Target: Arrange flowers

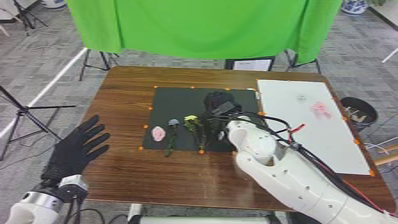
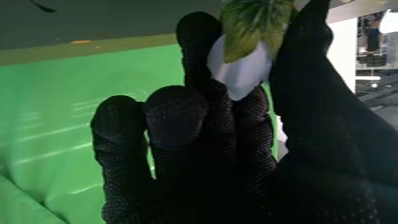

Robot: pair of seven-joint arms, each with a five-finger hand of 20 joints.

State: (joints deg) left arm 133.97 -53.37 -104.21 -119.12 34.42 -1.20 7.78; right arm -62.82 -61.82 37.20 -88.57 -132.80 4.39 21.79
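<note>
- White flower [image 2: 235, 65], with a green leafy part, pinched near the fingertips of the right hand [image 1: 222, 102], touching both thumb and fingers; leafy part toward the tips, white part pointing into the palm.
- Over the far, right-hand part of the black mat [image 1: 182, 97] with that hand; cannot tell whether touching the mat.
- Just left of the right hand and nearer, on the mat: yellow flower [image 1: 191, 119], lying with head away from the near edge.
- Farther left, beside the yellow one: bluish flower [image 1: 173, 122], with stem running down past the mat's near edge.
- Left again, still on the mat: pink oval piece [image 1: 158, 133].
- Right of the mat: white sheet [image 1: 306, 145], marked with a pink patch [image 1: 321, 110].
- Under mat and sheet: brown worktop [image 1: 133, 175].
- At the worktop's left side, well apart from the flowers: left hand [image 1: 71, 152], spread, holding nothing.
- Beyond the far edge: green cloth [image 1: 204, 27].
- Beside the right edge: dark bin [image 1: 369, 107].
</note>
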